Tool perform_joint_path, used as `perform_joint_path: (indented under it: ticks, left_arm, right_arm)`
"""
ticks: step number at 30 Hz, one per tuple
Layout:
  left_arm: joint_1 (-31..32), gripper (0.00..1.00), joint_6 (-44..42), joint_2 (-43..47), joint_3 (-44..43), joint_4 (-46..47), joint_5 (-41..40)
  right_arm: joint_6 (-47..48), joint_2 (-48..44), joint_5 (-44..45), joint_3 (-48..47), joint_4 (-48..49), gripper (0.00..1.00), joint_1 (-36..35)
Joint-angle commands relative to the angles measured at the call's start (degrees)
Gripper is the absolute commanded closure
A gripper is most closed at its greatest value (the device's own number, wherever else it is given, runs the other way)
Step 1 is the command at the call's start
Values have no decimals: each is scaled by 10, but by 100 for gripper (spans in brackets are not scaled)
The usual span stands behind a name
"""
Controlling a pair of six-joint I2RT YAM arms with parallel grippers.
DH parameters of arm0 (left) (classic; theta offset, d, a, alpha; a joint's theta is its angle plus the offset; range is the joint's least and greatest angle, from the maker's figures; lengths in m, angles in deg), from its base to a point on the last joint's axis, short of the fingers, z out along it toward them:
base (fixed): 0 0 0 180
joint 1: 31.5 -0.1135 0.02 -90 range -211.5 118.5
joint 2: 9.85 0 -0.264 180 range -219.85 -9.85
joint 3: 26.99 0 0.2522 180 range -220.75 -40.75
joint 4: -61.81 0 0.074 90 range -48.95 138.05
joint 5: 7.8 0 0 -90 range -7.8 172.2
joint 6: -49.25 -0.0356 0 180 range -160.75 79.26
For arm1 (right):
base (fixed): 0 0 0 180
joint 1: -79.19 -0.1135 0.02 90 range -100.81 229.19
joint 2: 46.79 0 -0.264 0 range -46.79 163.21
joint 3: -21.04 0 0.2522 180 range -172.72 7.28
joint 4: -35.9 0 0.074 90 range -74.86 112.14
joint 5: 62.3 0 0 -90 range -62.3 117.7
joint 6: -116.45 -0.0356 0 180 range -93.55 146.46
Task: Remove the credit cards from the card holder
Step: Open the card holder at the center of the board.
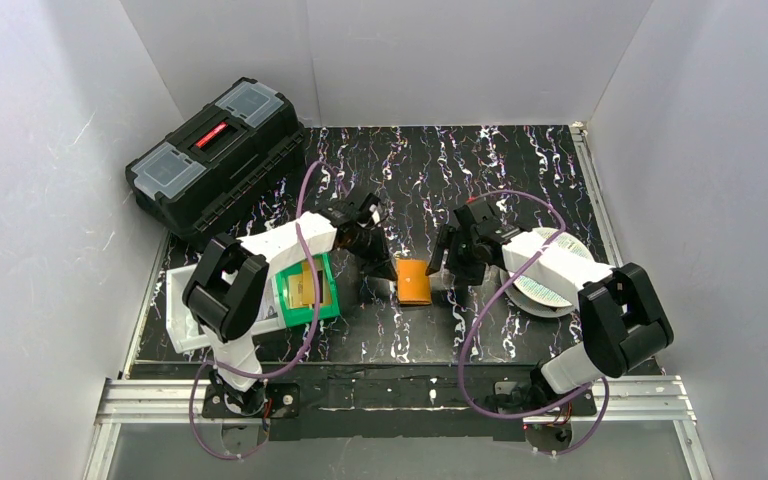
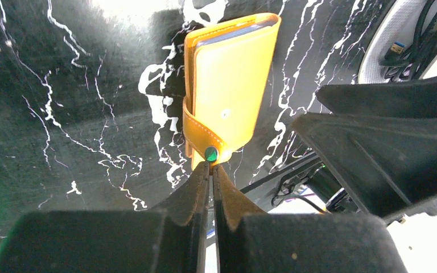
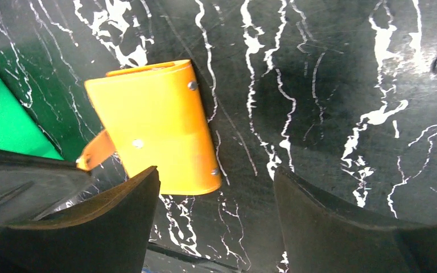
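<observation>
Folded card holder (image 1: 414, 283) just right of the green bin (image 1: 332, 296), strap pinched
One holder: light, soft, slick leather. The left gripper (image 2: 211, 166) is clamped on its strap (image 2: 196, 128), the best handle, while the right gripper (image 3: 216, 177) gapes wide, empty. Gold cards seem to lie in the bin; any inside the holder are uncountable

The top external camera looks down on the table (image 1: 560, 180) from high behind its near edge. Both wrist cameras face downward, close in. All views share the card holder (image 1: 414, 283).
</observation>
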Motion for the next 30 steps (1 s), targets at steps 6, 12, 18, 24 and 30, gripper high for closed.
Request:
perform_joint_path:
  ticks: [6,12,18,24,30]
  left_arm:
    - [-2,100,63,62,91,51,-3]
    - [-1,100,64,68,129,83,-9]
    - [-3,100,64,72,147,90,-21]
    - [-11,100,70,65,168,98,-23]
    - [-15,100,76,62,182,110,-23]
  right_arm:
    - [13,19,81,-71,-74,22,-64]
    - [14,26,105,-81,-85,22,-99]
    - [11,21,123,-71,-78,23,-118]
    - [7,-7,139,-49,-69,24,-120]
    - [10,-50,146,-12,-39,26,-134]
